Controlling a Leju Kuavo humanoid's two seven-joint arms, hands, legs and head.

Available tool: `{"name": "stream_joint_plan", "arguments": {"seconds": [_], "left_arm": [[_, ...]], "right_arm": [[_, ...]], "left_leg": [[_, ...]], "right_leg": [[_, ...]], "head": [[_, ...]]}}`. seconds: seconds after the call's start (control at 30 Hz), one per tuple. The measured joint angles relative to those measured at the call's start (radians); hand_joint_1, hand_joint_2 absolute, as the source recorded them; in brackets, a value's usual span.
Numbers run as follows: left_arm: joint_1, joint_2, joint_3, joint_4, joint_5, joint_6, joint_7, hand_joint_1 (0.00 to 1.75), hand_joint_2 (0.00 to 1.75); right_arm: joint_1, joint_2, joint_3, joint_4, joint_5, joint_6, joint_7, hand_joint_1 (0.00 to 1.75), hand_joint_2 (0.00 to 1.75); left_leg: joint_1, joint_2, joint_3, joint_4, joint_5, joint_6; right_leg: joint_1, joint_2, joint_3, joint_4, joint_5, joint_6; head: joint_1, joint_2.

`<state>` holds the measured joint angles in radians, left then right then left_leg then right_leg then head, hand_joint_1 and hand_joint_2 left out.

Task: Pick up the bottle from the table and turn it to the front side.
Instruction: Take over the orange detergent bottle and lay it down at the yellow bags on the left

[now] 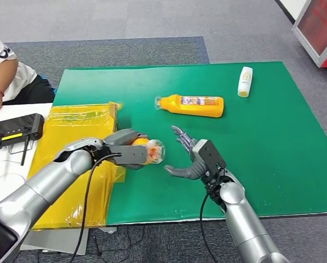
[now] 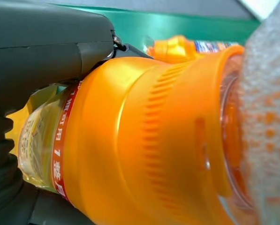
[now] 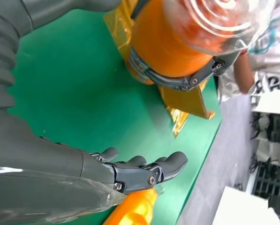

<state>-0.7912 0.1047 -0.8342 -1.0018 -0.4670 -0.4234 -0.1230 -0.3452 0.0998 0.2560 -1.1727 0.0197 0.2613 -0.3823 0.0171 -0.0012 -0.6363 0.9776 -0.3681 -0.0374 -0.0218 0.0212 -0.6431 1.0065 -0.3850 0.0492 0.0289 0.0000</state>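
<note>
Bottle lifted off surface in left hand grip | right hand spread empty beside bottle | turning to front likely remains

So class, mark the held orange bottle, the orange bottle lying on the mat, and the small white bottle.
held orange bottle [image 2: 138, 140]: left wrist view, ribbed shoulder.
lying orange bottle [image 1: 194, 106]: head view, middle of its body.
small white bottle [image 1: 245, 81]: head view, middle of its body.
</note>
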Motion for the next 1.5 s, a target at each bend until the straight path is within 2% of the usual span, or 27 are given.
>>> {"name": "stream_joint_plan", "arguments": {"seconds": [0.1,0.23,0.37,0.5,0.73,1.0,1.27,1.37,1.5], "left_arm": [[-0.076,-0.022,-0.055,0.007,0.011,-0.113,0.034,1.75,1.75],[-0.189,-0.035,-0.138,0.045,0.105,-0.261,0.016,1.75,1.75],[-0.283,-0.042,-0.222,0.1,0.169,-0.303,0.011,1.75,1.75],[-0.339,-0.054,-0.282,0.158,0.202,-0.308,0.011,1.75,1.75],[-0.378,-0.073,-0.356,0.228,0.241,-0.31,0.002,1.75,1.75],[-0.385,-0.088,-0.406,0.357,0.311,-0.312,0.0,1.75,1.75],[-0.387,-0.133,-0.421,0.506,0.335,-0.279,0.082,1.75,1.75],[-0.39,-0.131,-0.418,0.53,0.383,-0.353,0.03,1.75,1.75],[-0.391,-0.097,-0.41,0.536,0.459,-0.455,-0.064,1.75,1.75]], "right_arm": [[-0.006,0.006,-0.005,0.0,0.006,-0.006,0.013,0.0,1.75],[-0.021,0.013,-0.006,0.013,0.003,-0.003,0.013,0.0,1.75],[-0.041,0.022,-0.006,0.031,-0.001,-0.008,0.009,0.0,1.75],[-0.06,0.029,-0.006,0.047,0.001,-0.018,0.008,0.0,1.75],[-0.078,0.04,-0.006,0.072,0.009,-0.037,0.011,0.0,1.75],[-0.101,0.045,-0.006,0.106,0.032,-0.063,0.009,0.0,1.75],[-0.132,0.056,-0.003,0.12,0.054,-0.093,0.046,0.0,1.75],[-0.14,0.058,0.004,0.127,0.055,-0.092,0.042,0.0,1.75],[-0.161,0.062,0.03,0.139,0.042,-0.092,0.031,0.0,1.75]], "left_leg": [[0.0,0.0,-0.001,0.0,0.0,0.0],[0.0,0.0,-0.001,0.0,0.0,0.0],[0.0,0.0,-0.001,0.0,0.0,0.0],[0.0,0.0,-0.001,0.0,0.0,0.0],[0.0,0.0,-0.001,0.0,0.0,0.0],[0.0,0.0,-0.001,0.0,0.001,0.0],[0.0,0.0,-0.002,0.0,0.001,0.0],[0.0,0.001,-0.001,0.0,0.001,-0.001],[0.0,0.0,-0.002,0.0,0.002,-0.002]], "right_leg": [[0.0,0.0,0.0,0.0,0.0,0.0],[0.0,0.0,-0.001,0.0,0.0,0.0],[0.0,0.0,-0.001,0.0,0.0,0.0],[0.0,0.0,-0.001,0.0,0.0,0.0],[0.0,0.0,-0.001,0.0,0.0,0.0],[0.0,0.0,-0.001,0.001,0.0,0.0],[0.0,0.001,-0.001,0.001,0.001,0.0],[0.0,0.002,-0.002,0.002,0.001,0.0],[0.0,0.001,-0.002,0.003,0.001,-0.001]], "head": [[0.0,0.0],[0.0,0.0],[0.0,0.0],[0.0,0.0],[0.0,0.0],[0.0,0.0],[0.0,0.0],[0.0,0.0],[0.0,0.0]]}}
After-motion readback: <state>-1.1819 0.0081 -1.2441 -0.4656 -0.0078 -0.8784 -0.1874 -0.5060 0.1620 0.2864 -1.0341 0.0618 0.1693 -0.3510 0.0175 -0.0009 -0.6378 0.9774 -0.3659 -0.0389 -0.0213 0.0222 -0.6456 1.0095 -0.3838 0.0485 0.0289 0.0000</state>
